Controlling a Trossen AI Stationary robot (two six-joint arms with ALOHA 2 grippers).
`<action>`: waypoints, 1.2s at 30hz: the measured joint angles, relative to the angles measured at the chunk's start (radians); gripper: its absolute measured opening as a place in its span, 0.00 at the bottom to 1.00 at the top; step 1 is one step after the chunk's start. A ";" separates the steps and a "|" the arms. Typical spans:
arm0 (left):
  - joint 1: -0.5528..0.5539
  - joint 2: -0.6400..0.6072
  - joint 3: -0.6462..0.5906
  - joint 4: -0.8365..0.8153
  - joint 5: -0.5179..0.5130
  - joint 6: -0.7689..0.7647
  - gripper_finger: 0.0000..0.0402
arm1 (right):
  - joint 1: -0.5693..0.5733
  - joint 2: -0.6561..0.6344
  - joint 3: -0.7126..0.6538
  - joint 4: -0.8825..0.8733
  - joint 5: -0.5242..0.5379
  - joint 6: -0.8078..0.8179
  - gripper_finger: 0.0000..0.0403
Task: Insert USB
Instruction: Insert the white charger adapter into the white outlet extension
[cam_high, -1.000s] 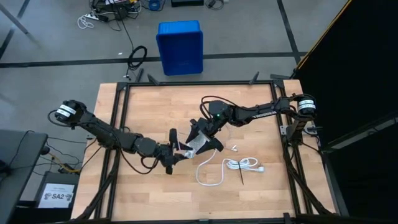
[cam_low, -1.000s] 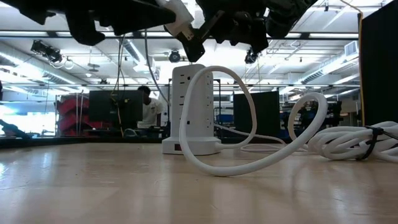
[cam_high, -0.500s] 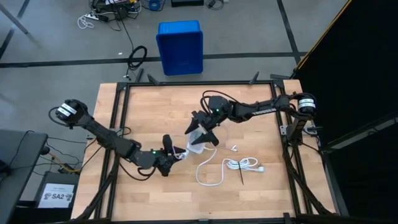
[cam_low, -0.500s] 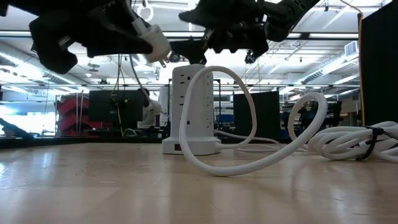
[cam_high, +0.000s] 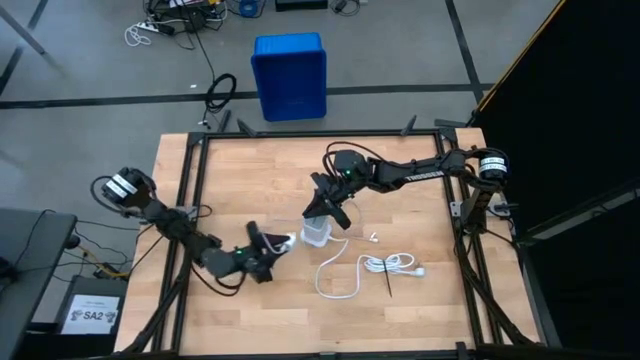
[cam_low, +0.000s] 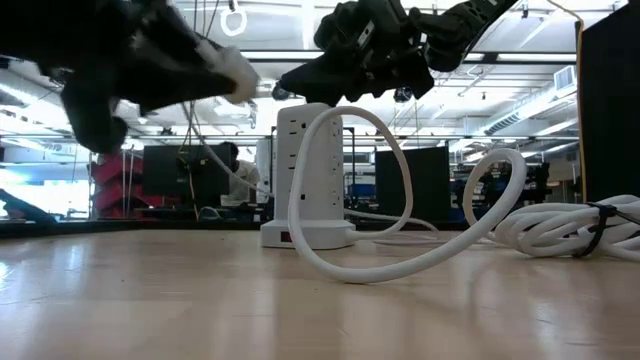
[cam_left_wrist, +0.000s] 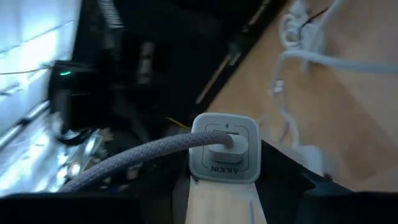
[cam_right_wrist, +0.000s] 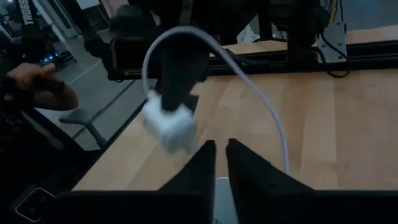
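- The left end effector (cam_high: 262, 243) grasps a small white charger block (cam_left_wrist: 224, 147). The thin grey USB cable (cam_left_wrist: 130, 163) is already seated in the block's face and trails away from it.
- In the high view the block is held well above the wooden surface (cam_high: 240, 180), left of the white tower power strip (cam_high: 316, 237).
- The right end effector (cam_high: 322, 212) is clenched with nothing between its fingers, and hovers directly above the top of the power strip.
- Judged from this, the step left is plugging the block into the strip. It is best done by squaring the block's prongs to one socket face before pressing, so the light tower is not tipped.
- The right arm, reaching in across the surface and bent down over the tower, looks placed to press on its top and brace it.
- The left arm is raised over the surface's left side, wrist turned towards the strip.
- The thick white cord (cam_high: 385, 264) bundled with a black tie lies apart, to the right.
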 joint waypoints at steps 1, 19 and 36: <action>-0.022 -0.008 -0.024 0.053 -0.035 0.032 0.31 | 0.000 0.000 0.000 0.000 0.001 -0.005 0.01; -0.283 -0.273 -0.209 0.546 -0.208 0.434 0.31 | -0.003 0.001 -0.001 0.013 0.039 -0.017 0.00; 0.096 -0.698 -0.385 0.459 0.189 0.288 0.31 | 0.012 0.002 -0.001 0.024 0.047 -0.017 0.00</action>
